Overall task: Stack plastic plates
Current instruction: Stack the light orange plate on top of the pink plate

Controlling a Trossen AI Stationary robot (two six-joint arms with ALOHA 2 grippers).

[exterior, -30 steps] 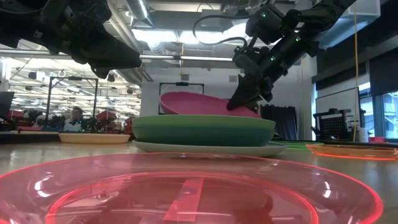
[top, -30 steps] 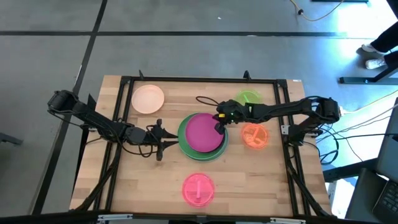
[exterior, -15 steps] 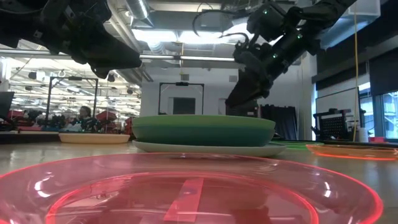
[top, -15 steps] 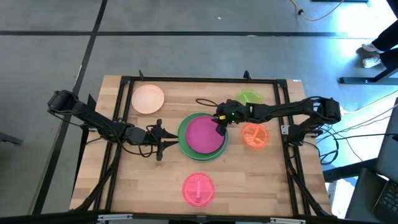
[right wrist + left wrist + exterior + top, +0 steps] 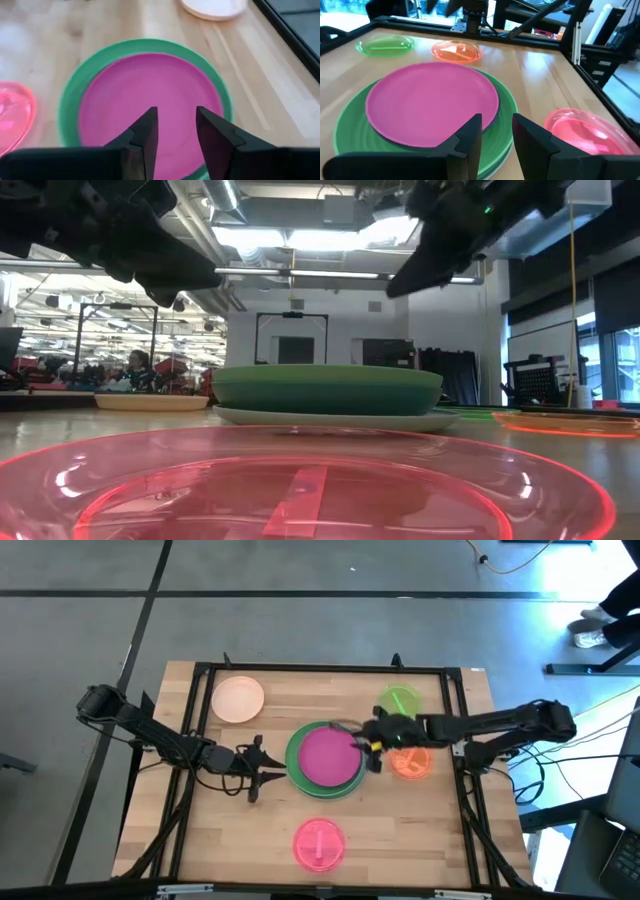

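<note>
wooden table [image 5: 440, 830], grey floor [image 5: 300, 620] around

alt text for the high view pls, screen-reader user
Overhead: a magenta plate lies on a larger green plate mid-table, right gripper open at its edge, left gripper waiting opposite. Peach, light green, orange and pink plates lie apart.

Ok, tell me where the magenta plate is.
In the high view the magenta plate lies flat on the large green plate at the table's middle, between the left gripper and the right gripper.
</note>
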